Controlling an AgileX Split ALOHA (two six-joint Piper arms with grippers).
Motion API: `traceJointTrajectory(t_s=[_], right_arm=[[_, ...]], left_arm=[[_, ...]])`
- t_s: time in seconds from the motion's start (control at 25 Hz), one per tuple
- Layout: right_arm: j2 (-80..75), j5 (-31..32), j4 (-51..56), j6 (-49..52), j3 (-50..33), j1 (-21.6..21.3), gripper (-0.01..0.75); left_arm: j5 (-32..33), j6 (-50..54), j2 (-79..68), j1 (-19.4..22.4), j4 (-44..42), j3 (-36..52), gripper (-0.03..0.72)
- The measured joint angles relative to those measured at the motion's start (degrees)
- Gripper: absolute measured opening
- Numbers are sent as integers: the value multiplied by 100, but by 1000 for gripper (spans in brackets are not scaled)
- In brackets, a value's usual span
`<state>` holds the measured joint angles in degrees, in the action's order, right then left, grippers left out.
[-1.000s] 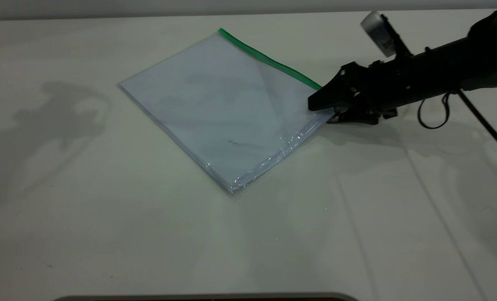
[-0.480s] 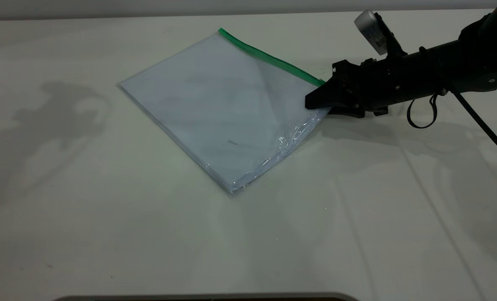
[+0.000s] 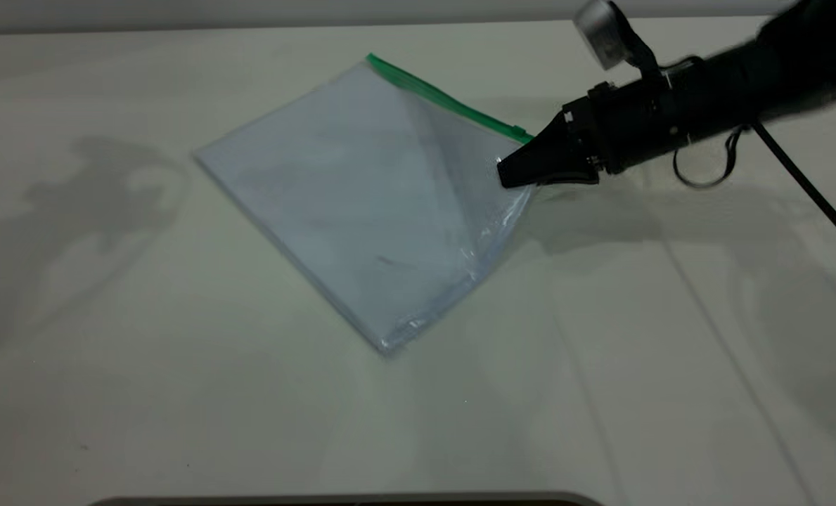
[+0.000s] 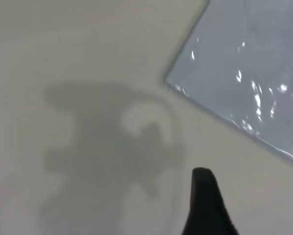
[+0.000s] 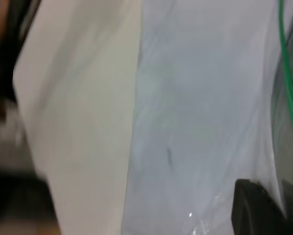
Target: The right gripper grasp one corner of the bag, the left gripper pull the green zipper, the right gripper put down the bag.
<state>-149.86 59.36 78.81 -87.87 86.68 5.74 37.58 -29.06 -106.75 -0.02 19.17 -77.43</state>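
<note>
Gripper work starts at the bag's zipper corner: the right gripper [image 3: 512, 172] is clamped on the corner of the bag [image 3: 523, 158], where the green zipper [image 3: 446, 102] meets the crinkled clear side margin. That corner is raised off the tabletop [image 3: 600, 351], and a crease runs from it across the bag [image 3: 361, 204], whose opposite edge and far corners rest flat. The zipper runs away from the gripper along the bag's far long edge, with a small green tab near the held corner. The left gripper [image 4: 207, 205] hangs over bare tabletop beside the bag's corner opposite the held one, well apart from the zipper; I cannot tell whether it is apart or together. By my reading the grasp is done, while the zipper pull and the putting down remain.
</note>
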Motion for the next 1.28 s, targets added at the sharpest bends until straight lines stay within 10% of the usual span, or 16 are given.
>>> traceJointTrajectory(t_s=[0.48, 1.28], right_arm=[[37, 741, -3755, 2288, 2593, 764, 33], [37, -545, -1343, 1285, 2892, 1140, 33]], left_arm=[[-411, -1618, -505, -699, 5, 0, 538], [-1364, -4628, -1103, -1302, 3124, 0, 538]])
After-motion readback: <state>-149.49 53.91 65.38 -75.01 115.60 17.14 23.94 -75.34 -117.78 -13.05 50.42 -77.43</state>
